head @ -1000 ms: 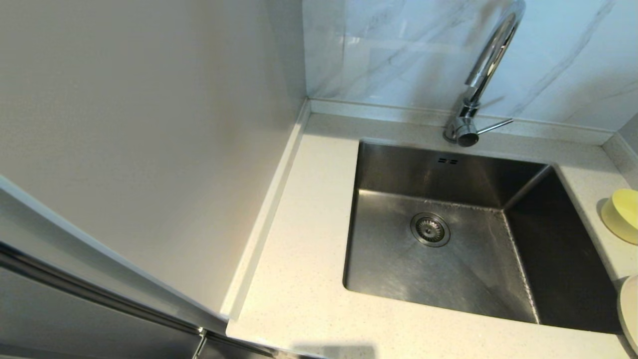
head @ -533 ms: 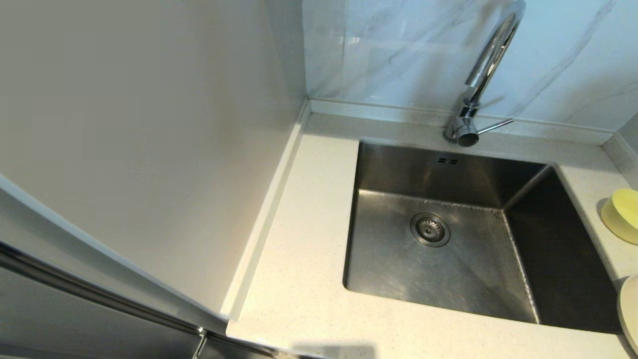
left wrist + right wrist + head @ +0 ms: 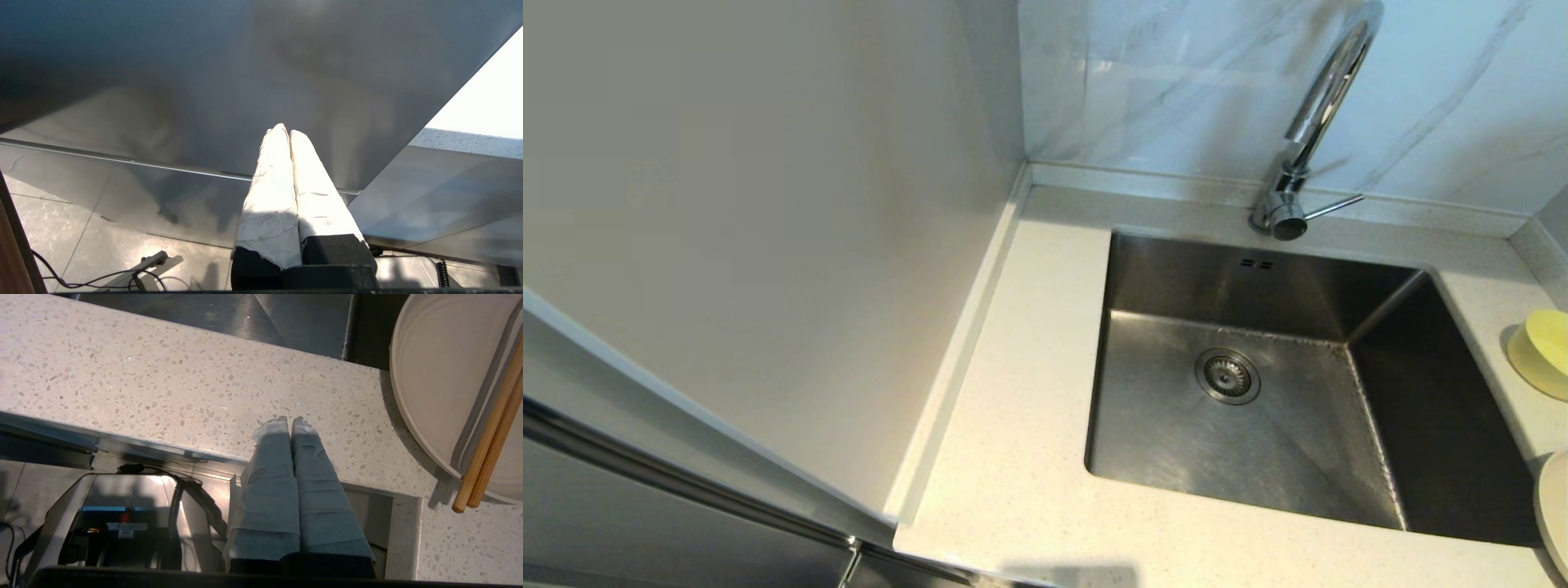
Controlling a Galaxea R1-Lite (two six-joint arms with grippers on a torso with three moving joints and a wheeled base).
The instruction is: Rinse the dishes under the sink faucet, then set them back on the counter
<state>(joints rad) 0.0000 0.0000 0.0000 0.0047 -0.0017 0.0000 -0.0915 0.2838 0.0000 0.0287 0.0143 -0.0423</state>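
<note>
Nothing is moving across the last second in my head view: sink, faucet and dishes are all sitting exactly where they were.

I am looking down on the counter [image 3: 1013,457], which is wrapping around the sink [image 3: 1258,425]. The basin is lying bare, with its drain strainer [image 3: 1227,376] on the floor and the overflow slots [image 3: 1256,263] in the far wall. Behind it the faucet [image 3: 1319,106] is rising against the marble wall tiles [image 3: 1176,82], its side lever [image 3: 1333,206] sticking out toward my right.

To the right of the sink the dishes are waiting on the counter. The plate [image 3: 445,388] is lying near the front edge, with the chopsticks [image 3: 490,433] resting side by side across it, their ends poking past its rim. Farther back the bowl [image 3: 1542,353] is sitting just beside the sink's right edge.

I am holding my right jaws [image 3: 291,421] pressed together with nothing between them, low over the counter's front edge, near the plate but apart from it. My left jaws [image 3: 284,131] are likewise closed on nothing, hanging above counter level in front of a grey cabinet panel [image 3: 204,81].
</note>
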